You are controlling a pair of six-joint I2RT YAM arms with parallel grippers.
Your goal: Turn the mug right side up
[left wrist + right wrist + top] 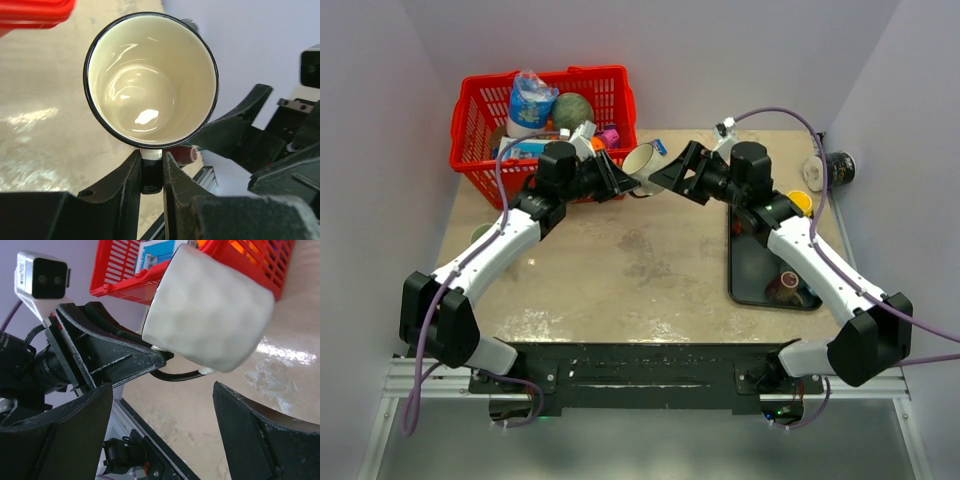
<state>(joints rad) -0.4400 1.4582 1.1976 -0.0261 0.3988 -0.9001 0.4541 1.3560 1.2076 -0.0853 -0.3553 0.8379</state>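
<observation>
Closest to us, our left gripper [151, 156] pinches the handle [151, 180] of the mug [150, 80], which hangs on its side above the table [620, 270], just beside the red basket [480, 110]. Our right gripper [162, 390] stands wide around the mug's body, apart from it. We judge the turning half done; next the mouth must rotate upward before we set the mug down.

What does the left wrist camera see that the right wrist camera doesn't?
Only the left wrist view looks straight into the mug, showing its shiny cream inside and dark rim. Only the right wrist view shows the mug's white outside, the things inside the red basket, and the little camera on the other arm. Both show the left end effector pinching the mug's handle, plus the basket and the tan table.
</observation>
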